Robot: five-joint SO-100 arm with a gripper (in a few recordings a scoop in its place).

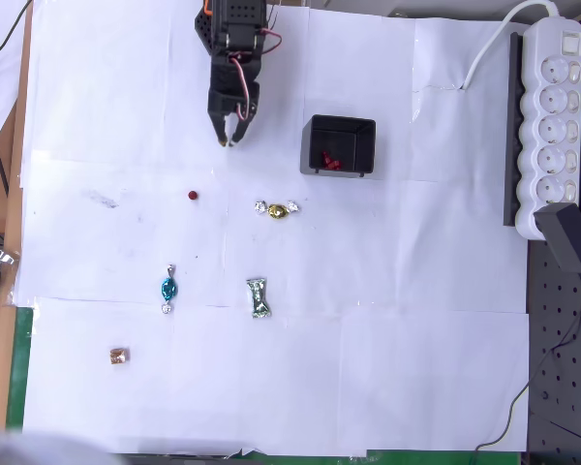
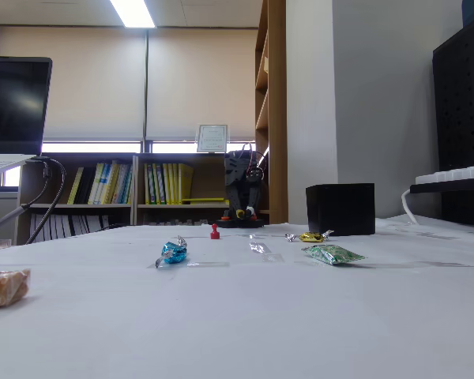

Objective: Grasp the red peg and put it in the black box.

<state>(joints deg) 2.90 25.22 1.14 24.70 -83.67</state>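
One red peg (image 1: 193, 195) lies alone on the white paper (image 1: 416, 320) at upper centre-left of the overhead view; in the fixed view it stands upright (image 2: 215, 231). Above and right of it, well apart, hangs the gripper (image 1: 231, 135), fingertips close together and empty. Further right sits the black box (image 1: 315, 145), with red pieces (image 1: 330, 161) inside. Below lie a gold candy (image 1: 277, 208), a blue candy (image 1: 168, 288), a green candy (image 1: 259, 297) and, at lower left, a brown-copper candy (image 1: 119, 356).
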